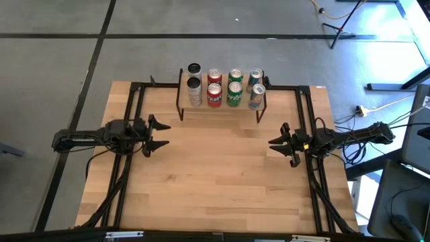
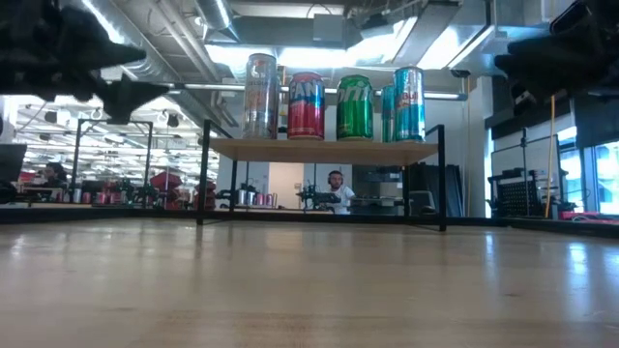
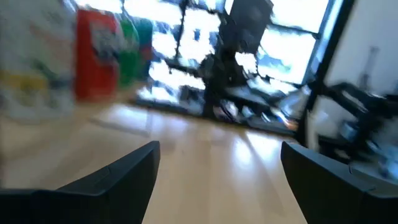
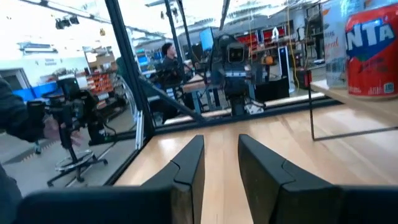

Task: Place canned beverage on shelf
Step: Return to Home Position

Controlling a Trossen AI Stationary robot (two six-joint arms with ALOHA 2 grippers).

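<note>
Light wood plank on thin black legs: the shelf [image 2: 324, 149] sits at the far edge of the desk [image 1: 222, 188], roughly centred. It is full, with eight cans in two rows of four. Left to right the columns are white and yellow cans [image 2: 260, 95], red cans [image 2: 306, 104], green cans [image 2: 354, 106] and blue cans [image 2: 408, 103]. No can is left on the desk, so I judge the placing done and only the parking of the arms remains.

Left gripper [image 1: 166, 134] is at the left side of the desk, mid-depth, well apart from the shelf. Its fingers are spread wide and hold nothing. Right gripper [image 1: 272, 142] is at the right side, a bit nearer. Its fingers are only narrowly apart and also empty.

Risks:
- The cans are packed close on a narrow plank, and the outer columns stand near the plank's ends. A knock to a leg or the plank from an arm swinging wide could tip one off.
- Both grippers point inward toward each other across the desk. If either drifts to the centre, they could clash.
- Both risks look low, since both arms are well clear.

Orientation:
- The cans stand upright, long axis vertical, tops up. The near row's labels face the near side.
- The shelf's long axis runs left-right, parallel to the desk's far edge.
</note>
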